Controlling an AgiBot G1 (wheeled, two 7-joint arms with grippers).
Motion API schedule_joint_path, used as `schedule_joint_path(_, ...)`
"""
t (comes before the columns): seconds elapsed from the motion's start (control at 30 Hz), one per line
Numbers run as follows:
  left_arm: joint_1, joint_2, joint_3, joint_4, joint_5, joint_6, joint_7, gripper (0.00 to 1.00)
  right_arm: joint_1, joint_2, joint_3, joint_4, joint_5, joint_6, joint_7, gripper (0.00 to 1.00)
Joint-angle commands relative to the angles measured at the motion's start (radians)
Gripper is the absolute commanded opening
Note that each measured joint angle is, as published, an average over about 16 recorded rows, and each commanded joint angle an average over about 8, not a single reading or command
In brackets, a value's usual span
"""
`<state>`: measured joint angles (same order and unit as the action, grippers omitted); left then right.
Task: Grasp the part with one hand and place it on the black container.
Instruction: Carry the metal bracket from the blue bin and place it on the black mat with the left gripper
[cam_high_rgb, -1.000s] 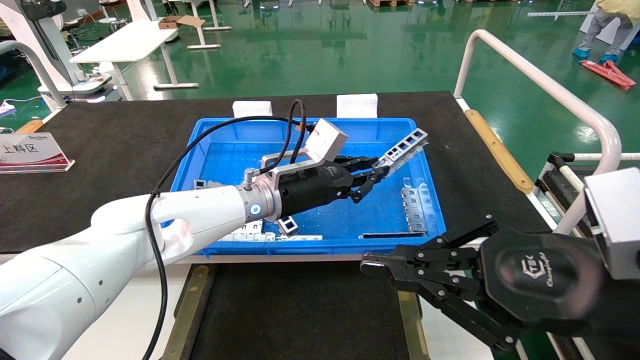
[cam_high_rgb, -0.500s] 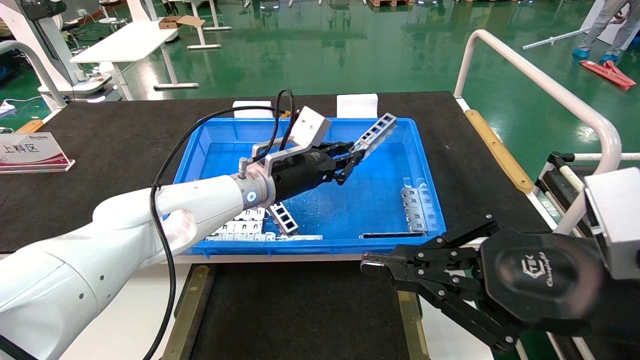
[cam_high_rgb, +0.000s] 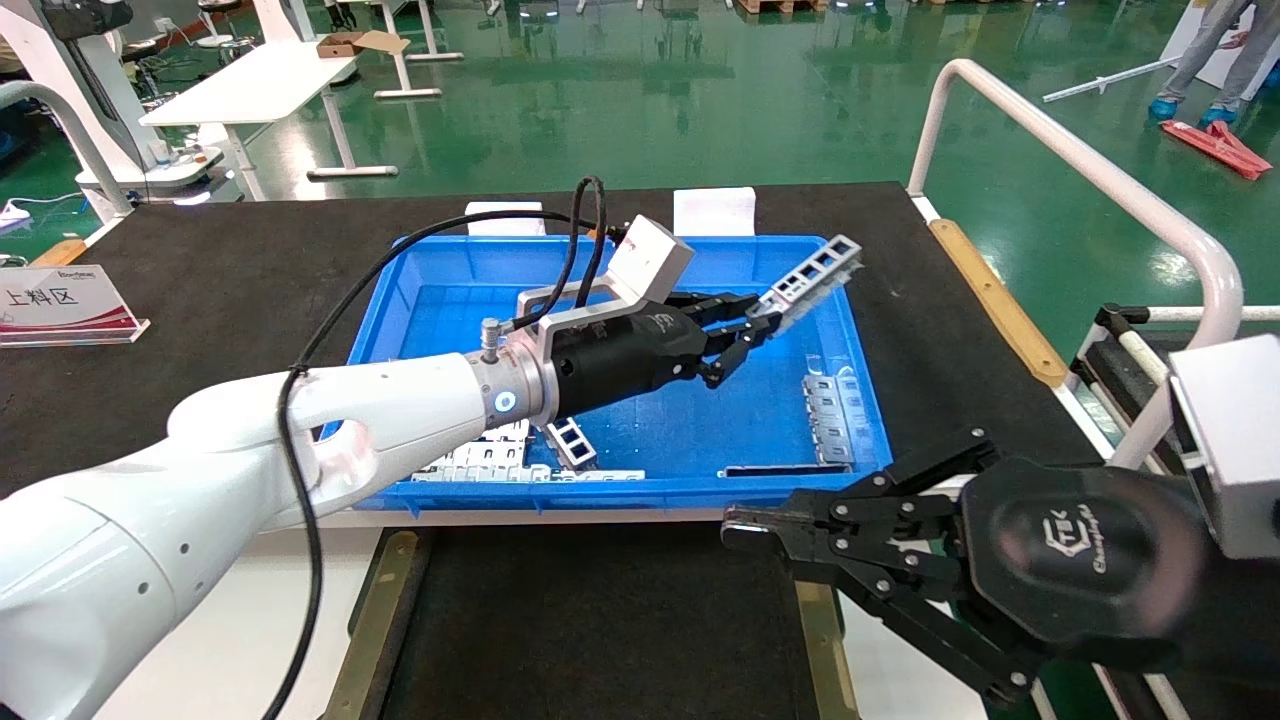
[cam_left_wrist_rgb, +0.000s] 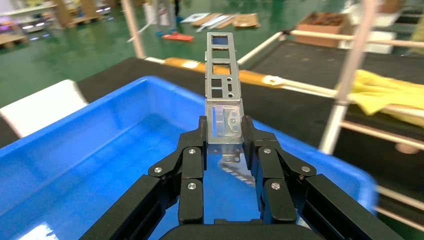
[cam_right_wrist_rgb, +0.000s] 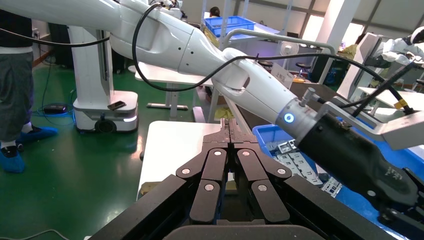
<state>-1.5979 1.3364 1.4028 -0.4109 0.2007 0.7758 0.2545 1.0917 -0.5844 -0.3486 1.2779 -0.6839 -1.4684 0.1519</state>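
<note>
My left gripper (cam_high_rgb: 768, 312) is shut on one end of the part (cam_high_rgb: 815, 272), a slim silver strip with a row of rectangular windows. It holds the part in the air over the far right of the blue bin (cam_high_rgb: 620, 497). In the left wrist view the part (cam_left_wrist_rgb: 222, 75) sticks straight out from between the left gripper's (cam_left_wrist_rgb: 224, 135) fingers. The black container (cam_high_rgb: 600, 620), with a bronze rail (cam_high_rgb: 372, 620) on each long side, lies in front of the bin. My right gripper (cam_high_rgb: 735, 528) hangs shut and empty over the container's right edge, also in its own view (cam_right_wrist_rgb: 229, 131).
Other metal pieces lie in the bin: wider plates (cam_high_rgb: 830, 420) at the right, a dark strip (cam_high_rgb: 785, 470) at the front, a heap (cam_high_rgb: 480, 465) at the front left. A white tubular rail (cam_high_rgb: 1080, 160) borders the table's right side. A sign (cam_high_rgb: 60, 305) stands far left.
The left gripper swung left and back over the bin with the part, then returned right to about where it was a second ago. The right arm has not moved.
</note>
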Motion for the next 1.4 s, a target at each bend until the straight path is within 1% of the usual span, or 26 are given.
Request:
schedule_joint_path(0.03,0.001,-0.005,0.000,0.005,-0.004,0.042,0.003,0.00,0.000,0.000,0.000,0.000,0.000,0.000,0.000,0.00)
schedule_joint_path(0.23,0.013,-0.034,-0.003,0.053,-0.015,0.255,0.015,0.00,0.000,0.000,0.000,0.000,0.000,0.000,0.000,0.00)
schedule_joint_path(0.33,0.019,-0.044,0.000,0.085,-0.014,0.333,0.017,0.00,0.000,0.000,0.000,0.000,0.000,0.000,0.000,0.00)
schedule_joint_path(0.53,0.035,-0.068,0.009,0.125,-0.007,0.435,0.014,0.00,0.000,0.000,0.000,0.000,0.000,0.000,0.000,0.00)
schedule_joint_path(0.73,0.053,-0.111,0.018,0.118,0.000,0.512,0.010,0.00,0.000,0.000,0.000,0.000,0.000,0.000,0.000,0.00)
schedule_joint_path(0.9,0.069,-0.153,0.020,0.080,0.000,0.545,0.006,0.00,0.000,0.000,-0.001,0.000,0.000,0.000,0.000,0.00)
schedule_joint_path(1.1,0.095,-0.204,0.028,-0.010,0.004,0.545,-0.005,0.00,0.000,0.000,-0.001,0.000,0.000,0.000,0.000,0.00)
schedule_joint_path(1.23,0.118,-0.252,0.037,-0.102,0.010,0.522,-0.018,0.00,0.000,0.000,-0.001,0.000,0.000,0.000,0.000,0.00)
schedule_joint_path(1.4,0.160,-0.335,0.053,-0.248,0.019,0.458,-0.044,0.00,0.000,0.000,-0.001,0.000,0.001,0.000,0.000,0.00)
